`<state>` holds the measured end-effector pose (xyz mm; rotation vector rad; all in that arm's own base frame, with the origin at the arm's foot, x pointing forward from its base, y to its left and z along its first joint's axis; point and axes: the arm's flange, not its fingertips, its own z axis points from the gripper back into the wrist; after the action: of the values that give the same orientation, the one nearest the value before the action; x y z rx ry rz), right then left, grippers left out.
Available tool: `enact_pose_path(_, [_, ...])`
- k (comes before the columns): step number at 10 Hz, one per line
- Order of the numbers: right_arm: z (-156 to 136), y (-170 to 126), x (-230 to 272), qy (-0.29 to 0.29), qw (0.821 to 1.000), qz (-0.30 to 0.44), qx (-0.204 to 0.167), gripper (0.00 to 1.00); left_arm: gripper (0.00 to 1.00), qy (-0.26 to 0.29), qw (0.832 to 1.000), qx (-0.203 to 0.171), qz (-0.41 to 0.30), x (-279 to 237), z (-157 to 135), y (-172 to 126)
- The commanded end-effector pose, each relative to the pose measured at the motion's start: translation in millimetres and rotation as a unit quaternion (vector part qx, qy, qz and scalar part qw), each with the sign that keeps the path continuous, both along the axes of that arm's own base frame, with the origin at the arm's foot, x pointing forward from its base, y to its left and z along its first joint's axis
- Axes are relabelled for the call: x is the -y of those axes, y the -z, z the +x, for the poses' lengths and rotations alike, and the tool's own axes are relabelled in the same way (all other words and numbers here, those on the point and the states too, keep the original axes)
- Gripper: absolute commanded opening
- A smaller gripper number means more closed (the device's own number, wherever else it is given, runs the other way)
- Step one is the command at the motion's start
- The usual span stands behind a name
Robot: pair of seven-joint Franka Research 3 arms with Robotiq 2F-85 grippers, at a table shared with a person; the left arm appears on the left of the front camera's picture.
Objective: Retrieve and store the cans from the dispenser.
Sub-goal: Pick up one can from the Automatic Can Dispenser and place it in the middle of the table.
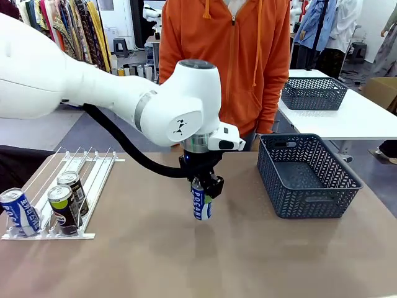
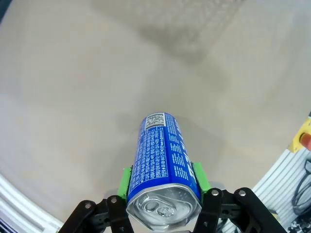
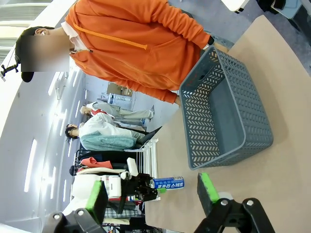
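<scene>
Okay, widest first: the desk [image 1: 155, 261] is bare through the middle, which gives me an open run from the dispenser on my left to the basket on my right. My left arm [image 1: 93, 93] reaches in over that run, wrist pointing straight down.

The dark mesh basket [image 1: 308, 205] sits on the right, open side up, with nothing in it that I can see. I take it as the place to store the cans. The dispenser [image 1: 99, 166] lies at the left edge, and its lanes seem to slope toward me so cans gather at the front stops. Three wait there upright: a blue can [image 1: 20, 212] in the outer lane, and beside it a front black can [image 1: 64, 210] with a rear black can [image 1: 74, 186] lined up behind it.

Now the carried can [image 1: 201, 203]: it hangs upright over the middle of the desk, between dispenser and basket. The left tool [image 1: 205, 186] is clenched on it just under the silver top, green pads [image 2: 126, 180] pressing either side. To my mind that high grip leaves the body free to go down past the basket wall. The right tool [image 3: 151, 190] has its fingers spread with nothing between them.

Writing: white "POCARI" runs down the carried can, with Korean lettering along it in the right wrist view. The left wrist view shows a QR-style square and fine print too small to read. I can't read the black cans' labels.
</scene>
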<state>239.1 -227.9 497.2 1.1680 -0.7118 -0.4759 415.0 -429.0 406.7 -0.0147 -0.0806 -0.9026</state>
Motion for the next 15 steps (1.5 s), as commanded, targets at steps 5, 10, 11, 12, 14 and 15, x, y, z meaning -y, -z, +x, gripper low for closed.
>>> enact_pose_path(5, [3.2, -0.7, 0.0, 0.002, 1.000, 0.002, 0.018, 1.00, 0.00, 0.001, 0.999, -0.039, 0.017, -3.6, 5.3, 4.9])
enact_pose_path(10, [3.2, -0.7, 0.0, 0.002, 1.000, 0.002, 0.018, 1.00, 1.00, 0.008, 0.999, -0.018, 0.027, -1.7, -0.6, 2.2])
enact_pose_path(11, [3.2, -0.7, 0.0, 0.002, 1.000, 0.002, 0.018, 1.00, 1.00, 0.006, 1.000, -0.012, 0.022, -4.7, -1.1, -3.7])
enact_pose_path(12, [3.2, -0.7, 0.0, 0.002, 1.000, 0.002, 0.018, 1.00, 1.00, -0.006, 1.000, 0.002, 0.008, -13.5, -2.6, -22.9])
enact_pose_path(14, [3.2, -0.7, 0.0, 0.002, 1.000, 0.002, 0.018, 1.00, 1.00, -0.064, 0.997, -0.007, -0.031, -54.6, -11.9, -80.9])
enact_pose_path(15, [3.2, -0.7, 0.0, 0.002, 1.000, 0.002, 0.018, 1.00, 1.00, -0.072, 0.994, -0.028, -0.076, -93.7, -21.0, -116.4])
